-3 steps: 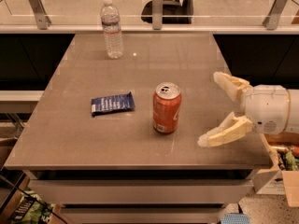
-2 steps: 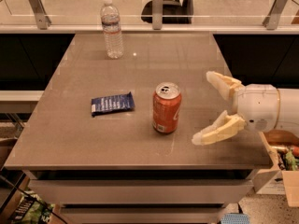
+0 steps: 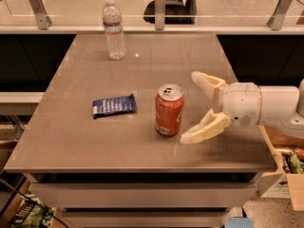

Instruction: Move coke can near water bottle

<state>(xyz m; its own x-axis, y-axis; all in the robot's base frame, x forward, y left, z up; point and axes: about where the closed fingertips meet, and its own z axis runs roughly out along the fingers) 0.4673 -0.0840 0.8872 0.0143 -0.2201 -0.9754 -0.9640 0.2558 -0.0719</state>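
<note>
The table [image 3: 66,137] is gray-brown and smooth, and its front edge has drawers below it. On the floor at the right, low down, sits a cardboard box [image 3: 290,186].

The gripper [image 3: 189,107] comes in from the right side, just above the table top. It has 2 cream-colored fingers on a white round body. The jaws are spread wide open, like a big letter V lying on its side. They hold nothing. The near finger [image 3: 205,129] points down and to the left, and its tip is just beside the bottom of the coke can [image 3: 169,110]. I cannot tell if that tip touches the can or not. The far finger sits up higher, to the right of the can's top, and it is apart from the can.

The coke can stands upright near the middle of the table, a little to the right. It is orange-red with a silver top. It sits at the mouth of the open jaws, not fully between them.

To the left of the can lies 1 flat blue snack packet [image 3: 114,105]. It is near the can but not touching it.

The water bottle [image 3: 114,30] stands upright far back on the table, on the left side. It is well apart from the can.

Behind the table runs a glass rail [image 3: 223,8], and a dark chair [image 3: 173,6] shows through it.
</note>
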